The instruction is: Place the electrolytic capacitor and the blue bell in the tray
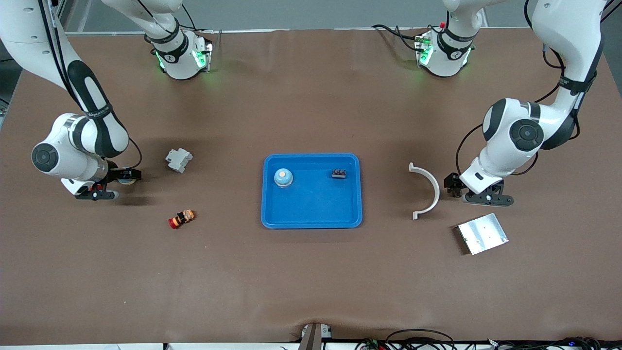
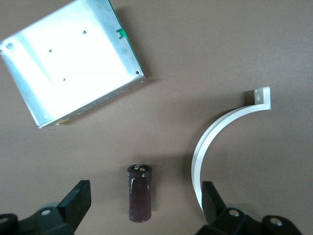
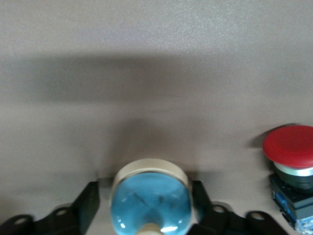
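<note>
Right gripper (image 3: 149, 208), low at the right arm's end of the table, closes around a glossy blue bell (image 3: 150, 203) beside a red-capped button (image 3: 290, 169); left gripper (image 2: 146, 205), fingers spread, straddles a dark cylindrical capacitor (image 2: 140, 193) between a curved white bracket (image 2: 220, 142) and a silver plate (image 2: 71, 61); the blue tray (image 1: 312, 221) lies mid-table, well apart from both.

Blue tray (image 1: 268, 214) mid-table holding a blue bell (image 1: 283, 177) and small black part (image 1: 339, 173), right gripper (image 1: 127, 176) low at right arm's end, left gripper (image 1: 454, 184) beside white curved bracket (image 1: 430, 191), silver plate (image 1: 482, 233) nearer camera.
</note>
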Robot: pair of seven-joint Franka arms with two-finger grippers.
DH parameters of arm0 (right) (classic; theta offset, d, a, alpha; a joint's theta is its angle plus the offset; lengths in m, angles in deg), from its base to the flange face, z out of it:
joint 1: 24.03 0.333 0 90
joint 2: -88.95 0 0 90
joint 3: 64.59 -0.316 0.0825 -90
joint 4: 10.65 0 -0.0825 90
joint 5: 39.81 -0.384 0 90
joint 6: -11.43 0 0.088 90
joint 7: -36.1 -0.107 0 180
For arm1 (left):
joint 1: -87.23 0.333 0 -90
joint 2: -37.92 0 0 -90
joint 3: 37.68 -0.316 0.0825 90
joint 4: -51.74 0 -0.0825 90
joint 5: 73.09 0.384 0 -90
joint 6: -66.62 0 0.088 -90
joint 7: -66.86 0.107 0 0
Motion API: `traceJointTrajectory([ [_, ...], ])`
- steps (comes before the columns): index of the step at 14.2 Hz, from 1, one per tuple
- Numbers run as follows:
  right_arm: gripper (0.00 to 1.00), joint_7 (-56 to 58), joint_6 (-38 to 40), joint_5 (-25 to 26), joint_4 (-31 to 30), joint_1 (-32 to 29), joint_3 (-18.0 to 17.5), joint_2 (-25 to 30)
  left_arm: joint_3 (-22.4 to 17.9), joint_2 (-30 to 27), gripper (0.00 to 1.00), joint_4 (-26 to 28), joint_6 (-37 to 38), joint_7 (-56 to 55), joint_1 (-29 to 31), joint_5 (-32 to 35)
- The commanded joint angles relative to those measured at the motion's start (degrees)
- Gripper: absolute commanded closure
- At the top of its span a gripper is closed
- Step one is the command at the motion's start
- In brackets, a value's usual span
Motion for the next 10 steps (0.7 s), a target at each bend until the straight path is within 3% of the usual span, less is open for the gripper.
traceJointTrajectory([
  [1, 0.55, 3.3, 1.3, -1.0, 0.2, -0.1, -0.5, 0.7, 0.8, 2.1, 0.0, 0.5, -3.2, 1.8, 1.5, -1.1],
  [5, 0.77, 4.2, 8.2, -1.4, 5.3, 2.2, -0.6, 1.3, 0.7, 4.9, 0.0, 0.4, -6.1, 1.8, 2.7, -0.5],
  [10, 0.97, 2.8, 19.9, -10.4, 14.1, 11.3, -0.5, 2.2, 0.6, 5.5, 0.0, 0.4, -6.3, 1.8, 3.3, 0.6],
])
